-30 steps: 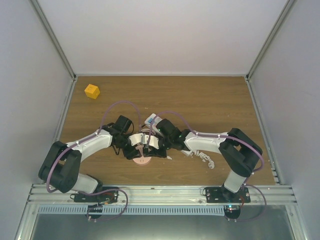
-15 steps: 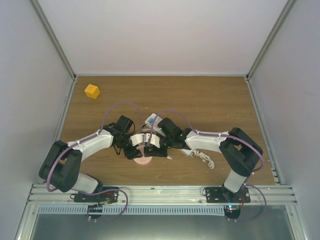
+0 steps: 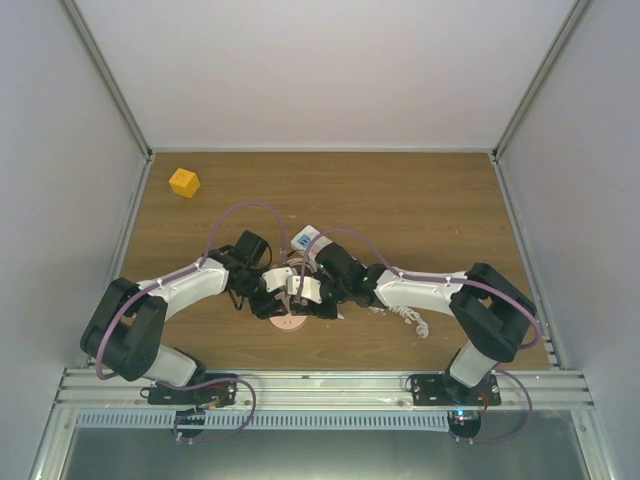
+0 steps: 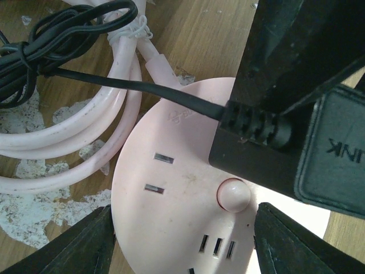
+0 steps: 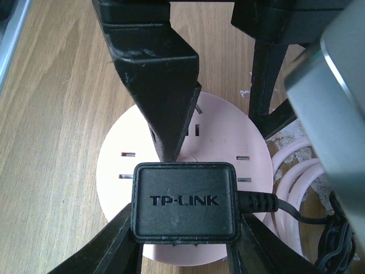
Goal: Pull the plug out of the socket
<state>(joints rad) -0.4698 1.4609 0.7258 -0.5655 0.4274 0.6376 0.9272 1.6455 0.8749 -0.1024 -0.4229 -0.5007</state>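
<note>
Crowding the socket [image 5: 142,188]: plug [image 5: 183,202], left tool [image 5: 171,149].

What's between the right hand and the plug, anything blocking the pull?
Nothing visible. The right hand already has its fingers on both sides of the black plug. The left hand straddles the pink socket below, clear of the plug's upward path.

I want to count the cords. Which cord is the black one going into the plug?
The thin black cord runs into the black TP-LINK plug on the pink socket. The other cord is thick, pale pink and coiled on the table beside it.
</note>
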